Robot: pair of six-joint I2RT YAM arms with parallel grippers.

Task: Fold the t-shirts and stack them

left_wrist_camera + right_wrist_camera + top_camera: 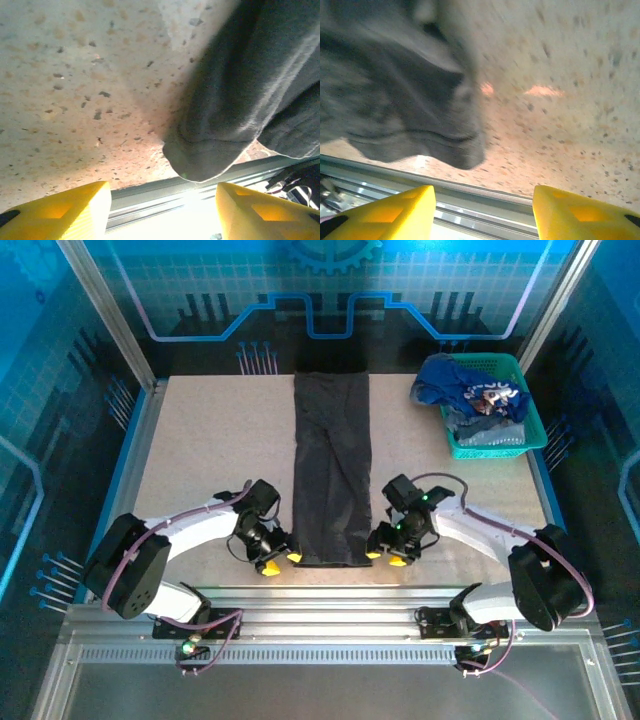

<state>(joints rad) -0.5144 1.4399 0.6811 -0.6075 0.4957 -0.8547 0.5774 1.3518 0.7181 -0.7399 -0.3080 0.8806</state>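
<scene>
The charcoal-grey t-shirt (331,465) lies in the middle of the table (200,450) as a long narrow strip, running from 12 o'clock down to 6 o'clock, with its near hem just short of the metal rail. The left gripper (282,562) sits at the strip's 7 o'clock corner and the right gripper (386,558) at its 5 o'clock corner, each just beside the cloth. Both have their yellow fingers spread apart with nothing between them. From the left wrist, the rounded, doubled corner of the shirt (210,150) hangs toward 1 o'clock above the gap between the fingers (65,210). From the right wrist, the matching corner (420,130) lies toward 10 o'clock, blurred, beyond the fingers (580,212). This is light, limp cloth, already several layers thick along the hem, so it should sag and slide on itself rather than hold a shape. The soundest hold looks to be the two near corners, pinching every layer at once and lifting evenly, or the strip may skew or unfold. The royal-blue shirt (445,380) is heaped with paler cloth (480,425) in the teal basket (497,451) at 2 o'clock, well apart from the strip
</scene>
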